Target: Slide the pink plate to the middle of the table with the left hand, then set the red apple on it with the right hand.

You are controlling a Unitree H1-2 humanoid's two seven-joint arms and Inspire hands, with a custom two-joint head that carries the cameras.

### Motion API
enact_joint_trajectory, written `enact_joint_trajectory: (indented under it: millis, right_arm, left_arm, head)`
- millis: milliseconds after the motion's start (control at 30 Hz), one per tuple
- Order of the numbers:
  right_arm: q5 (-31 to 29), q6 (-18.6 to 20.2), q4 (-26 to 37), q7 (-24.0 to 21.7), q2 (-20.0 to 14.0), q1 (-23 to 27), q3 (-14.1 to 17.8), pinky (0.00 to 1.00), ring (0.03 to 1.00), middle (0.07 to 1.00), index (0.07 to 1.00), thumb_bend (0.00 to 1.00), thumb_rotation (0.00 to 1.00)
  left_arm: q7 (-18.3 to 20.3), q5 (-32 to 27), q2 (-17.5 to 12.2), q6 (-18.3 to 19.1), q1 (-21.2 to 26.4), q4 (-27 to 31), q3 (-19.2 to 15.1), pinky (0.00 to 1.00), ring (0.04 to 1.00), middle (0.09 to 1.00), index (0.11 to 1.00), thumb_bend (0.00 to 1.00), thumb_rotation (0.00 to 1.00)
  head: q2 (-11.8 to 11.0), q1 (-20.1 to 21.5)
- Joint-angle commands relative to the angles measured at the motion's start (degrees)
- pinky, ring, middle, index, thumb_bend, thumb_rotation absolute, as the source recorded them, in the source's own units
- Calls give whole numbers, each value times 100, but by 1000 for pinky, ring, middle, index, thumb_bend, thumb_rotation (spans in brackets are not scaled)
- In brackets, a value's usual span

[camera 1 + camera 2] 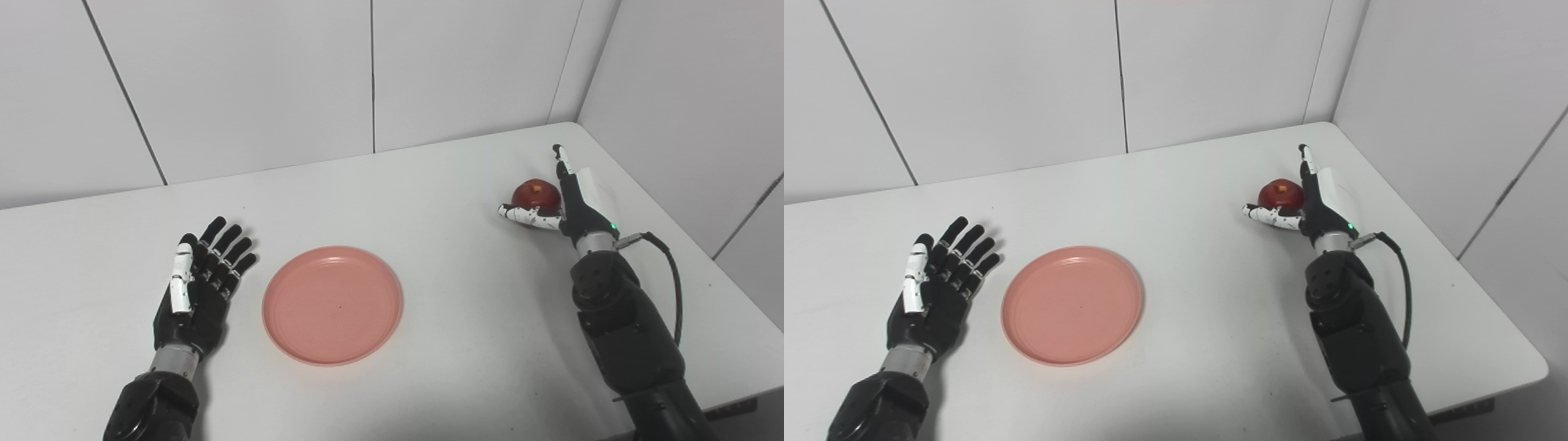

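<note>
My right robot hand [566, 205] cupped the red apple [536, 194], fingers spread, well right of the pink plate [332, 304]; loose grip risked it rolling.

Bright, even light falls from overhead, and both views are sharp with no motion blur. The white surface [429, 202] shows no glare. Soft, faint shadows sit close under the pink plate [332, 304] and beside both arms; the wall panels look evenly lit.
</note>
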State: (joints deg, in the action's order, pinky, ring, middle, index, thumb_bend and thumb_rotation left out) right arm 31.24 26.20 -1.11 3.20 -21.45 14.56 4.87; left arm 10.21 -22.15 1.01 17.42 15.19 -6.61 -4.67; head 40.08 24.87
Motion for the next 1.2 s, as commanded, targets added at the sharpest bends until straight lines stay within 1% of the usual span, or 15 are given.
enact_joint_trajectory:
  millis: [0,200,300,467,667,733,867,933,1033,1167]
  right_arm:
    - [9,-251,109,172,-137,261,8,787,904,948,965,1000,379]
    - [-21,-236,76,168,-155,277,-22,777,895,939,952,1000,377]
    - [-72,-212,68,148,-155,284,-6,773,893,934,947,1000,358]
    - [-99,-67,90,49,-168,298,-10,779,891,924,931,1000,322]
    - [-78,0,71,58,-156,313,-15,788,886,909,901,999,306]
    - [-87,-49,22,115,-150,318,-8,753,853,880,880,982,281]
    - [-112,-127,-81,188,-150,345,12,596,726,777,845,953,250]
    - [-97,-135,-120,225,-149,365,12,583,715,768,840,948,246]
    - [-66,-230,-230,325,-167,400,3,544,679,733,797,924,191]
    - [-16,-308,-349,388,-257,442,-80,555,663,710,747,883,149]
  left_arm:
    - [-107,51,-17,265,-63,15,14,856,869,878,867,361,1000]
    - [-104,76,-30,251,-73,29,37,856,869,877,864,362,1000]
    - [-106,73,-33,263,-81,49,42,851,867,876,865,363,1000]
    - [-116,67,-21,284,-96,84,40,852,866,874,861,363,1000]
    - [-130,53,6,329,-96,96,21,855,866,872,858,364,1000]
    - [-133,37,13,337,-91,90,14,862,871,876,863,363,1000]
    - [-148,69,6,345,-96,120,37,860,870,876,863,362,1000]
    - [-154,73,3,349,-95,117,39,860,871,876,864,362,1000]
    - [-185,81,13,361,-96,123,30,853,863,869,855,363,1000]
    - [-166,73,0,369,-101,129,45,857,868,875,861,363,1000]
  head:
    - [7,-6]
    - [25,-18]
    - [27,-19]
    - [45,-34]
    - [51,-52]
    - [51,-52]
    - [59,-55]
    - [62,-55]
    - [63,-53]
    - [67,-54]
